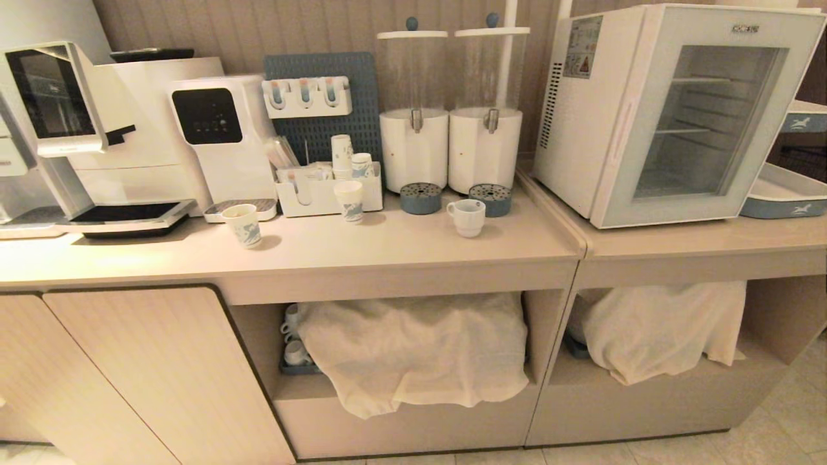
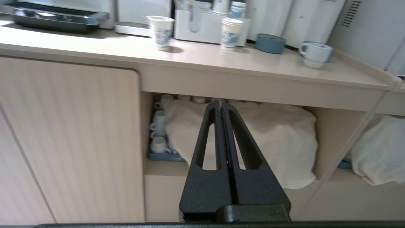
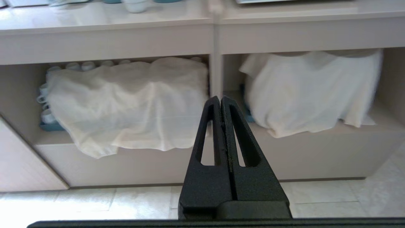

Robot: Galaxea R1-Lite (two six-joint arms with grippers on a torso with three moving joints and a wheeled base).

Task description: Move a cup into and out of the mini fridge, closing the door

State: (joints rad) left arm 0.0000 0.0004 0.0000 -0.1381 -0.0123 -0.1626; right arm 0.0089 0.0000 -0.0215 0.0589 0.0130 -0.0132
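Note:
The cup is a squat white mug with a loop handle, standing on the counter in front of the drink dispensers; the left wrist view shows the cup too. To its right stands the white mini fridge, its glass door shut and its wire shelves bare. Neither arm shows in the head view. My left gripper is shut and empty, held low in front of the open shelf below the counter. My right gripper is shut and empty as well, low before the cabinet's divider.
Paper cups stand on the counter near a coffee machine, a water dispenser and an organiser box. Two drink dispensers line the wall. Cloth-covered items fill the shelves below. Trays sit right of the fridge.

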